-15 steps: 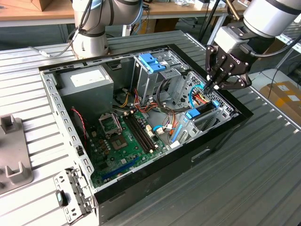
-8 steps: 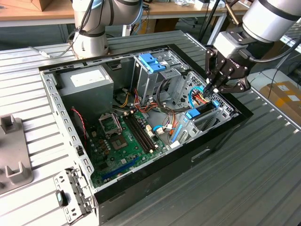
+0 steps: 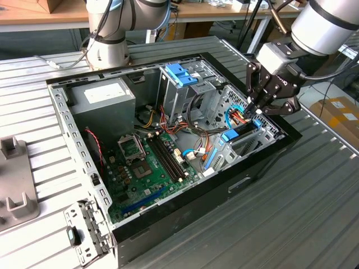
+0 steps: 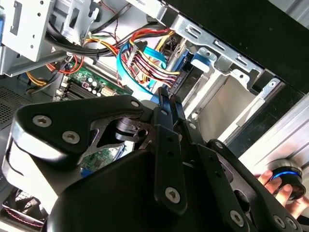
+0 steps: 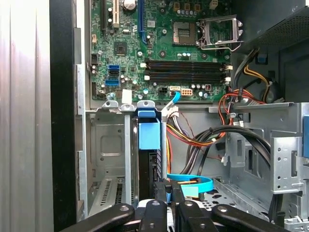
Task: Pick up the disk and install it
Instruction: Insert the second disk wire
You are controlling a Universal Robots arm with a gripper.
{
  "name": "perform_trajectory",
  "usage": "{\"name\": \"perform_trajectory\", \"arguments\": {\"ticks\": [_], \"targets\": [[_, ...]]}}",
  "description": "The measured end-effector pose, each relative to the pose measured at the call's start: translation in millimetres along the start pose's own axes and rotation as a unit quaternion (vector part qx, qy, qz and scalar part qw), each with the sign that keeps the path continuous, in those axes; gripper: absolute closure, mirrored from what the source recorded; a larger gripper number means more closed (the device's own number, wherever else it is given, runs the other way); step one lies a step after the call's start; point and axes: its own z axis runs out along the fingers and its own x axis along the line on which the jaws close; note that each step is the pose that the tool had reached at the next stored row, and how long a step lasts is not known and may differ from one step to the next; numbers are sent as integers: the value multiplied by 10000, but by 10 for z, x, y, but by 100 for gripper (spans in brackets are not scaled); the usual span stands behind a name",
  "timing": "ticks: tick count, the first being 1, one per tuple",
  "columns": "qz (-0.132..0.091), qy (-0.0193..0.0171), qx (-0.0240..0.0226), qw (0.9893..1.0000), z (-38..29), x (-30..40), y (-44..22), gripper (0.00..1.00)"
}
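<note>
Over the drive cage at the exterior view's right end of the open computer case [image 3: 168,224], the gripper [image 3: 259,107] sits low with its fingers drawn close together — whether they pinch anything between them I cannot tell. Disk [image 5: 149,145] appears already in the cage: in the first wrist view it stands on edge in a slot with its light-blue carrier tab [image 5: 149,135] at the top and the dark drive body below, the gripper [image 5: 169,193] right at its near end. My read: pickup done, insertion mostly done; whether it is fully seated or latched is not visible, and release is not confirmed. Exterior view gives the layout the wrist cameras miss — motherboard [image 3: 148,165] mid-case, power supply [image 3: 104,98] at the far left, a second blue bracket [image 3: 179,75] in the far cage, a grey stand [image 3: 17,179] on the table well left. First wrist view alone shows the slot alignment and an empty bay [image 5: 108,159] just beside the disk. Second wrist view shows the fingertips [image 4: 166,104] nearly touching by the blue ribbon cable [image 4: 128,72], plus a person's fingers [image 4: 275,186] on a blue-lit knob [image 4: 285,175] beside the case.
</note>
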Motion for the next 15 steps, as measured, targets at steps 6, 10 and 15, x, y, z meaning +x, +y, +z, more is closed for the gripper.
{"name": "perform_trajectory", "arguments": {"ticks": [6,10,15], "targets": [[-151,1,-17,9999,20,26,12,84],[-259,-1,-30,9997,34,31,12,84],[-260,0,-30,9997,66,49,13,84]]}}
